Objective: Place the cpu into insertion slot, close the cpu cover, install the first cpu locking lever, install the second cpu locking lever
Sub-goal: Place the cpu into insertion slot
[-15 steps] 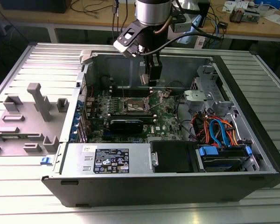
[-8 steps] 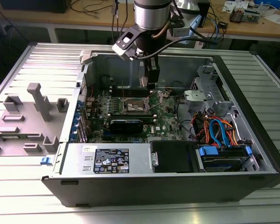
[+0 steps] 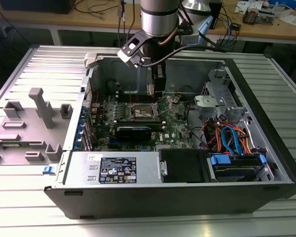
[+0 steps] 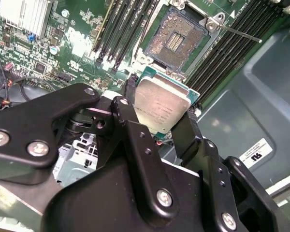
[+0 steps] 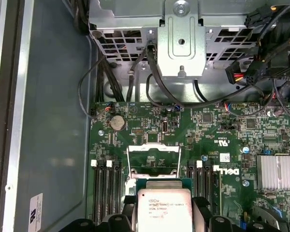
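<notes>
Claw (image 4: 159,110) clamps 1 cpu (image 5: 164,210), near 1 bare insertion slot (image 4: 171,41).

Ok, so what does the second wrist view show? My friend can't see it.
The black gripper holds the cpu, a flat silver square chip, by two opposite edges above a green motherboard. Just beyond the chip lies the insertion slot, open and empty, with long black memory slots on either side.

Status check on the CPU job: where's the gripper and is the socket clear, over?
Gripper shut on the cpu, held short of the insertion slot. Slot bare, cpu cover raised. Nothing seen between chip and slot.
</notes>
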Tool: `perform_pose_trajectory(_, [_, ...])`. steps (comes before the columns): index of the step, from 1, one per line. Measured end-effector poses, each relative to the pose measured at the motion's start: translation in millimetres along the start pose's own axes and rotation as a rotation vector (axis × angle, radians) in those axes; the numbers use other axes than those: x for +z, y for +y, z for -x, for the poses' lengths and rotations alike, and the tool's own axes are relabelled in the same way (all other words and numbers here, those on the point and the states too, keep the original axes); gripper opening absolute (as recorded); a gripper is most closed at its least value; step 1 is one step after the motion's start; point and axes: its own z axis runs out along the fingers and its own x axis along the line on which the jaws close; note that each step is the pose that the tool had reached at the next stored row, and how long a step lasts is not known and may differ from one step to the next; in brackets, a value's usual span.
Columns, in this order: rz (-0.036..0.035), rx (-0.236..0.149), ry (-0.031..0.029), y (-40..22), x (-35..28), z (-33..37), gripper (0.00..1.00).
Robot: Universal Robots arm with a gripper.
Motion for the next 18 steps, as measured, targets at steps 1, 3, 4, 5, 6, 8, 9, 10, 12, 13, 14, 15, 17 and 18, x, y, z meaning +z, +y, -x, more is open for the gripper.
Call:
perform_pose_trajectory(1, [0.0,0.0,0.0,0.0,0.0,0.0,0.54])
perform_pose_trajectory(3, [0.0,0.0,0.0,0.0,0.0,0.0,0.54])
perform_pose_trajectory(4, [0.0,0.001,-0.0002,0.0,0.0,0.0,0.54])
perform_pose_trajectory(5, [0.0,0.001,-0.0001,-0.1,0.5,0.0,0.54])
perform_pose_trajectory(6, [0.0,0.001,-0.0001,-0.1,0.6,0.0,0.54])
perform_pose_trajectory(8, [0.0,0.001,0.0,-0.1,0.8,0.0,0.54])
perform_pose_trajectory(9, [0.0,0.001,-0.0001,-0.1,0.9,0.0,0.54])
perform_pose_trajectory(10, [0.0,0.001,-0.0001,-0.1,1.2,0.0,0.54])
perform_pose_trajectory(12, [0.0,0.001,-0.0001,-0.1,1.6,0.0,0.54])
perform_pose_trajectory(13, [-0.0001,0.001,-0.0001,-0.1,1.6,0.0,0.54])
perform_pose_trajectory(14, [-0.0001,0.001,-0.0001,-0.2,1.9,0.0,0.54])
perform_pose_trajectory(15, [0.0001,0.001,0.0002,-0.2,2.5,0.1,0.54])
perform_pose_trajectory(17, [0.0,0.001,0.0,-0.3,3.7,0.1,0.54])
perform_pose_trajectory(18, [-0.0001,0.001,-0.0001,-0.4,4.2,0.1,0.54])
